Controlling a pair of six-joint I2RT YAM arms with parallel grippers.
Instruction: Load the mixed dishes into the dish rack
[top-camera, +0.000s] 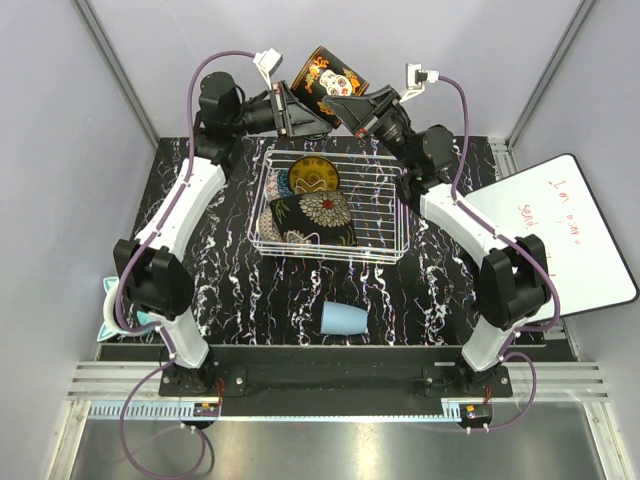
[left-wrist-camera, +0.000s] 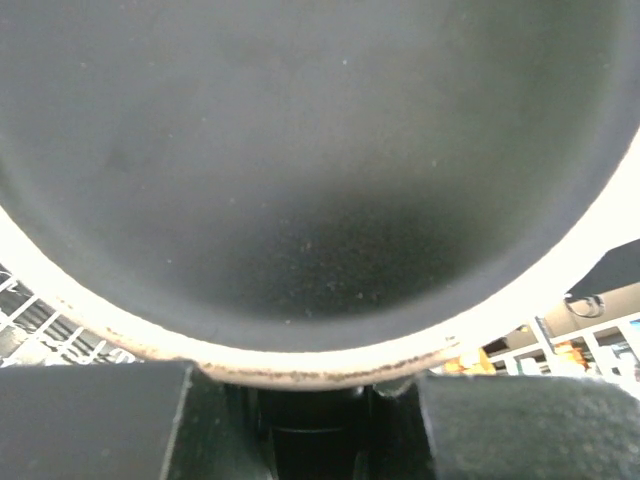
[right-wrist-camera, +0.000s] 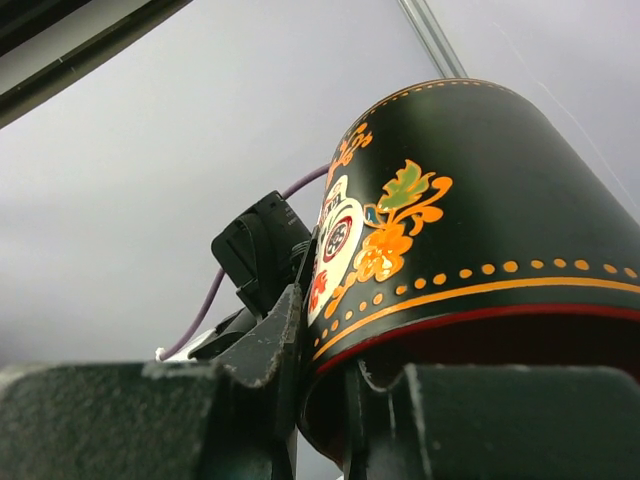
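Note:
The dark floral mug (top-camera: 328, 80) with its red inside hangs in the air beyond the far end of the white wire dish rack (top-camera: 385, 215). My right gripper (top-camera: 353, 107) is shut on its rim wall (right-wrist-camera: 480, 200), one finger inside and one outside. My left gripper (top-camera: 299, 113) is shut on the mug's bottom end, whose dark base (left-wrist-camera: 320, 150) with a pale ring fills the left wrist view. In the rack stand the yellow round plate (top-camera: 313, 174) and the black square floral plate (top-camera: 318, 214), with patterned bowls (top-camera: 272, 218) beside them. The light-blue cup (top-camera: 343, 318) lies on the table.
The rack sits in the middle of a black marbled table (top-camera: 230, 280). A whiteboard (top-camera: 575, 230) with red writing lies at the right edge. Teal items (top-camera: 112, 312) sit at the left edge beside the left arm. Grey walls close in on three sides.

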